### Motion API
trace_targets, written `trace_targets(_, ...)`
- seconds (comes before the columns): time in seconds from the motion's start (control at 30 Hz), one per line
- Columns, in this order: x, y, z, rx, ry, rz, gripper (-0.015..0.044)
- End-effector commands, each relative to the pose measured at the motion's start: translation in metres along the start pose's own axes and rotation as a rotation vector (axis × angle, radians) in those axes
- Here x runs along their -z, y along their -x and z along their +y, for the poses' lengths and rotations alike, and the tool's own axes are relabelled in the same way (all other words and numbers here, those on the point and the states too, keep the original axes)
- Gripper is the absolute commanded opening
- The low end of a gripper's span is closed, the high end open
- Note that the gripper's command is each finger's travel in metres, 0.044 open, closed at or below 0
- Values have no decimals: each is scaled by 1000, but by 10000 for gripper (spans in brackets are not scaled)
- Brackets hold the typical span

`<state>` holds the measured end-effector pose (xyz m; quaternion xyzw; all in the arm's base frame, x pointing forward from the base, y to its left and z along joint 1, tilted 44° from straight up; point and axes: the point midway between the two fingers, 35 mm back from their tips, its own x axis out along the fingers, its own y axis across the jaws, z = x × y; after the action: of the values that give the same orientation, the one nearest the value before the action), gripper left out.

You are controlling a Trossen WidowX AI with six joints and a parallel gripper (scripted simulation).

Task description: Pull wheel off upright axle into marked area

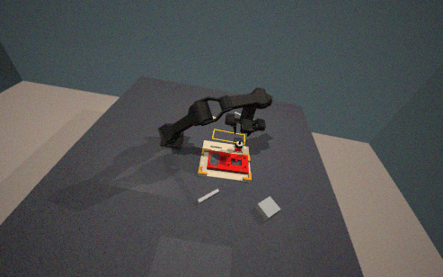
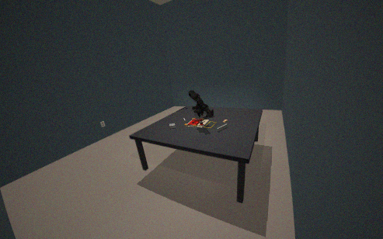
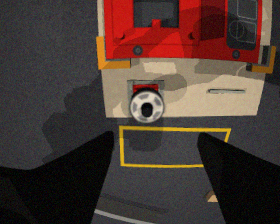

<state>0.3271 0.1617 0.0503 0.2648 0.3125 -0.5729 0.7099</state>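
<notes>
A white-and-grey wheel [image 3: 136,108] [image 1: 239,146] sits on the dark upright axle at the edge of a beige board [image 3: 191,108], its axle end showing in the hub. The marked area, a yellow outline [image 3: 121,146] [image 1: 213,134] [image 2: 214,125], lies on the table just beyond that board edge. My gripper [image 3: 156,137] [image 1: 242,132] is open and empty, pointing down above the marked area. In the wrist view its fingertips stand on either side of the outline's middle, and the wheel lies ahead of them, left of centre. The gripper touches nothing that I can see.
A red plate [image 3: 166,42] [image 1: 227,168] with openings lies on the board between orange corners. A light bar [image 1: 208,195] and a pale block [image 1: 269,207] lie off the board's far side. Another bar [image 3: 126,216] [image 2: 222,126] and a small wooden block [image 3: 212,197] [image 2: 225,120] lie beyond the outline.
</notes>
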Motion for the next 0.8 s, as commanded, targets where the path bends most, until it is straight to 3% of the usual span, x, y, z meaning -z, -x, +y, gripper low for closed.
trace_targets(0.0,0,-1,2,-2,-13,-22,300)
trace_targets(0.27,4,-9,4,-2,-13,-22,300)
trace_targets(0.77,0,-75,5,-3,-14,-25,300)
